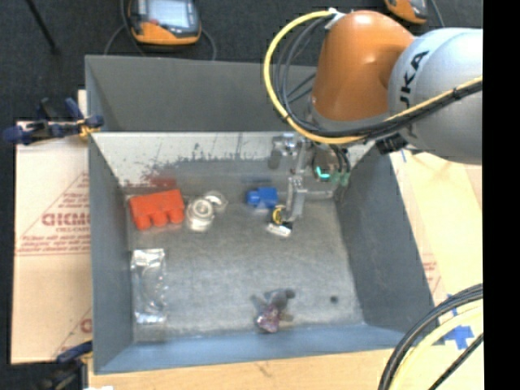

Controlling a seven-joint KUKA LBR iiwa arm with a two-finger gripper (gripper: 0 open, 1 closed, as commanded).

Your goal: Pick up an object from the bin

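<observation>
Small white piece (279,229) at the gripper's (286,216) tip, blue block (262,197) just left — grip width impossible to tell.

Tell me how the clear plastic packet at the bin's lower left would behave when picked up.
The clear plastic packet looks crinkled and thin, so it is probably floppy and light. Its shiny film may be slippery, and it lies flat, so rolling seems unlikely.

Blue block (262,197) beside pincer (281,224); open floor (236,270) centre
</observation>
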